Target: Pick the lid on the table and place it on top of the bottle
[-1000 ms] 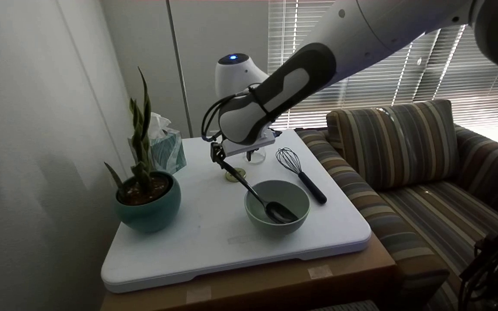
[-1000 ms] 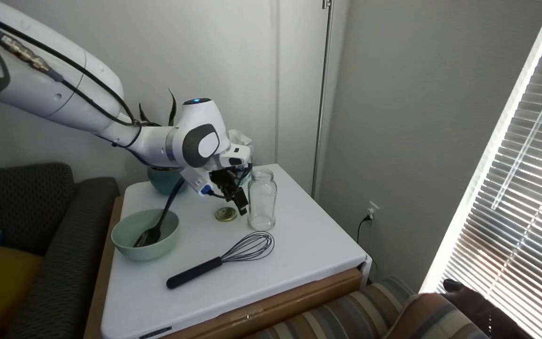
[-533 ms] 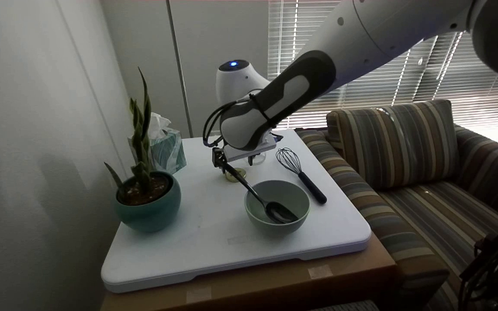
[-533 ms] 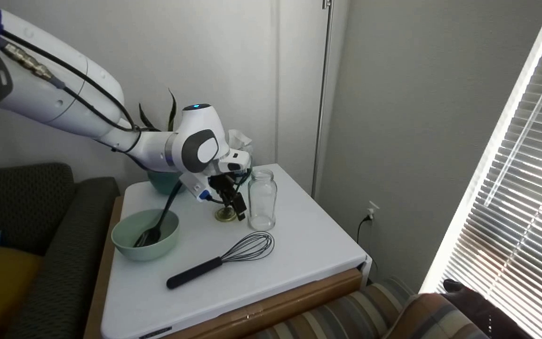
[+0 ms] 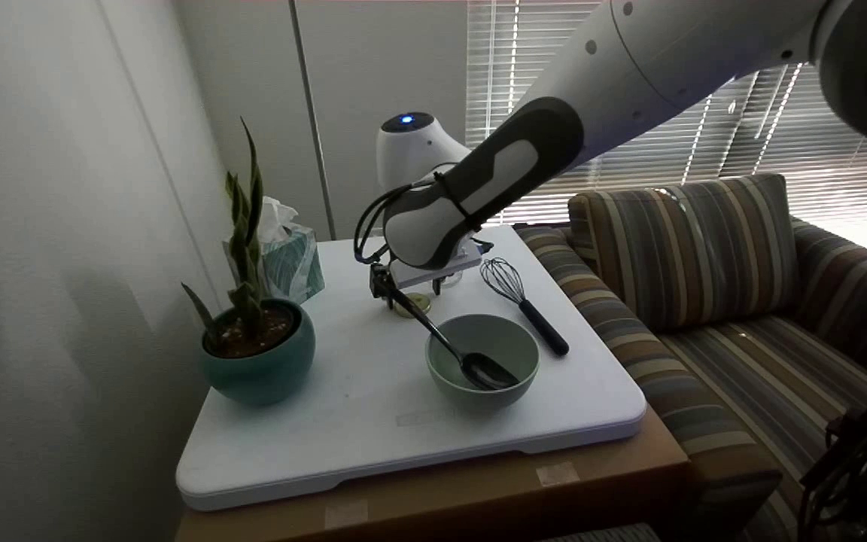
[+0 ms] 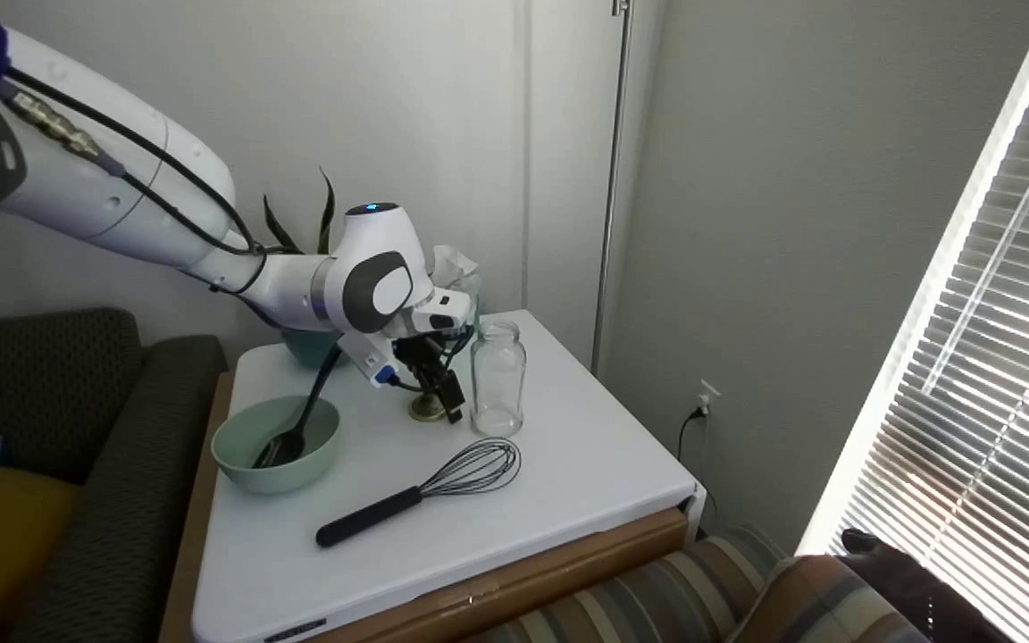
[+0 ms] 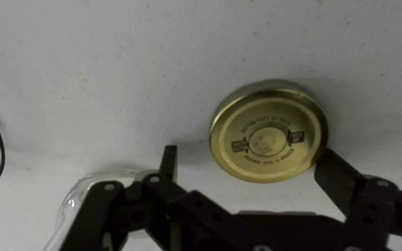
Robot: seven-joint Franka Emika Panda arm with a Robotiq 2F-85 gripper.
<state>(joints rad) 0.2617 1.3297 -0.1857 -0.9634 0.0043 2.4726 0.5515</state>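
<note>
Gripper (image 7: 249, 152) lowered, jaws spread wide, close by the gold lid (image 7: 268, 139), contact unclear

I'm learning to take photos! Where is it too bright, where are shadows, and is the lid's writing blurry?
In both exterior views, the window blinds glare brightly; in the wrist view, soft shadows darken the tabletop on both sides of the gold lid, a glint shows on the glass jar, and the lid's curved writing is slightly soft, its boxed words hard to read.

Home sitting area: striped armchair (image 5: 734, 346), dark upholstered seat (image 6: 68, 384), slatted blinds (image 6: 1015, 375), potted plant (image 5: 254, 324), tissue box (image 5: 292, 265).
</note>
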